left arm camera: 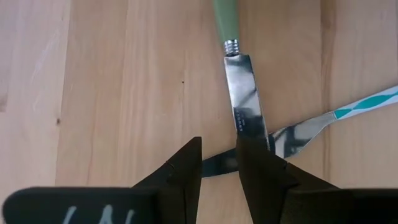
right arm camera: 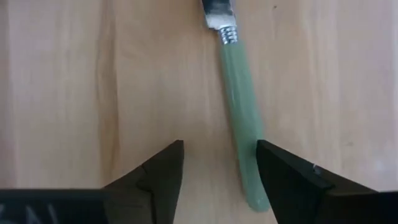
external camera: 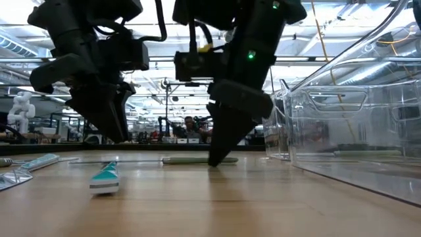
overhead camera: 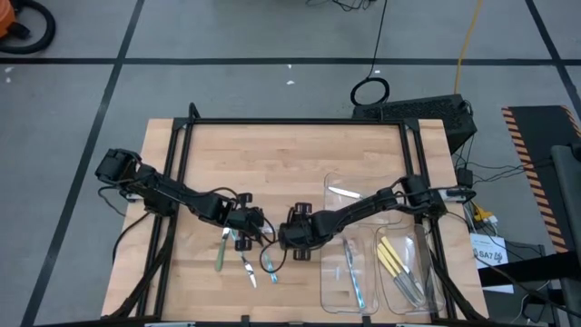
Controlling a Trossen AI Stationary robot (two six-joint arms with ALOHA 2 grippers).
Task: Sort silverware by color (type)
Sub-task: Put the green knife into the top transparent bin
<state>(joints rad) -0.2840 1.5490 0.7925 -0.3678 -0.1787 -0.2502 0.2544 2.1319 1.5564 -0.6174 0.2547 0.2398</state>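
Note:
My left gripper hangs open above the wood table. Its fingertips are over the tip of a knife blade with a pale green handle. A teal-patterned utensil crosses beside that blade. My right gripper is open and low at the table. Its fingers stand either side of a green handle, which lies flat. Another teal utensil lies near the front edge. My right gripper comes from above with its fingers along the green handle's free end. One finger stands right beside the handle. Whether it touches the handle, I cannot tell. The handle lies flat on the table. My left gripper touches nothing.
Clear plastic trays stand on the table's right side. One holds blue-handled pieces, one holds yellow-handled pieces, and one farther back holds a single piece. Loose utensils lie near the front edge, between the arms. Bare wood lies toward the far edge.

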